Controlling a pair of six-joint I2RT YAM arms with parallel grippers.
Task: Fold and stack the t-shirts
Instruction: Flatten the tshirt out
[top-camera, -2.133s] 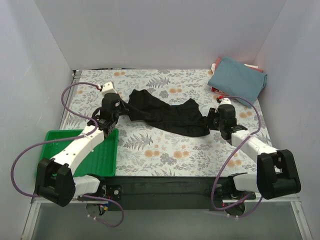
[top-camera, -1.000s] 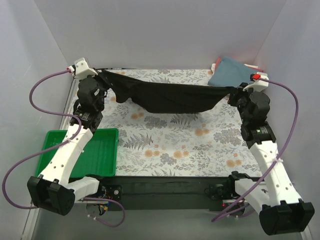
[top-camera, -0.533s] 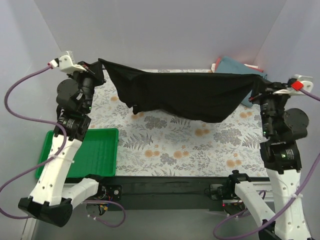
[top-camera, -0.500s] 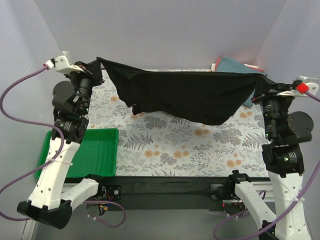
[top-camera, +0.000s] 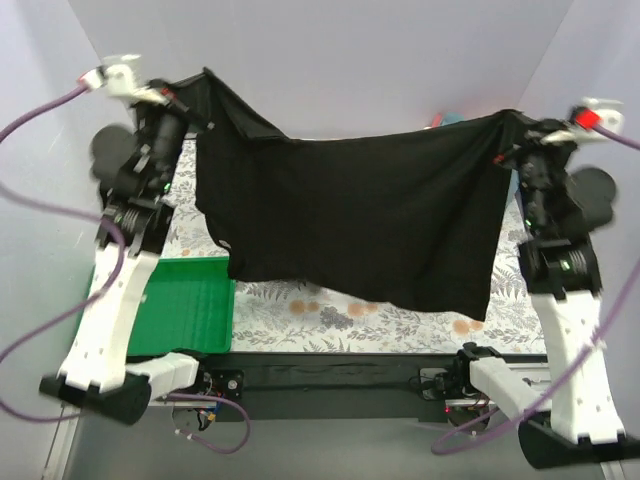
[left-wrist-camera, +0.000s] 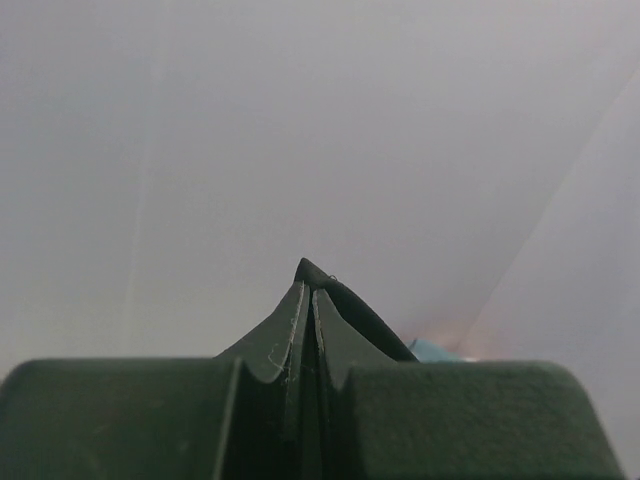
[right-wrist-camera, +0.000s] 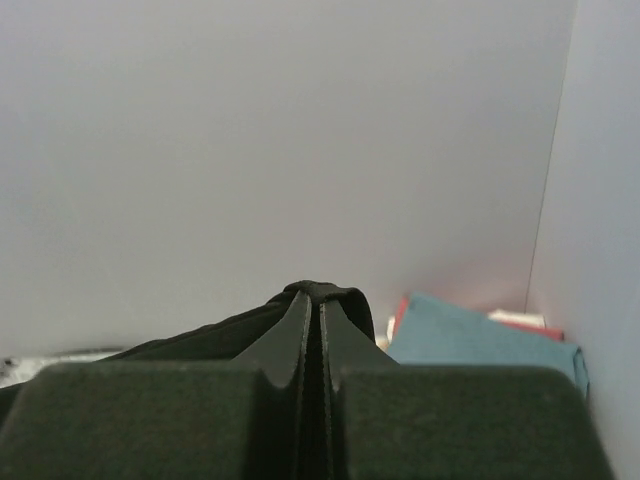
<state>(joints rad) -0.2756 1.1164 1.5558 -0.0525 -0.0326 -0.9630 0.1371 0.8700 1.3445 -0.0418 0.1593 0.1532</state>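
Observation:
The black t-shirt (top-camera: 360, 215) hangs spread like a curtain high above the table, stretched between both arms. My left gripper (top-camera: 200, 85) is shut on its upper left corner; in the left wrist view the jaws pinch a black cloth edge (left-wrist-camera: 340, 310). My right gripper (top-camera: 510, 125) is shut on its upper right corner; the cloth loops over the fingertips in the right wrist view (right-wrist-camera: 330, 298). The folded teal-blue t-shirt (right-wrist-camera: 480, 340) lies on red/pink cloth (right-wrist-camera: 525, 326) at the back right, mostly hidden in the top view.
A green plastic tray (top-camera: 180, 310) sits at the front left, partly behind the left arm. The floral tablecloth (top-camera: 340, 310) shows below the hanging shirt. White walls close in on three sides.
Both arms have risen and lifted the black t-shirt off the table. It went from a bunched heap to a wide hanging sheet that now hides most of the table.

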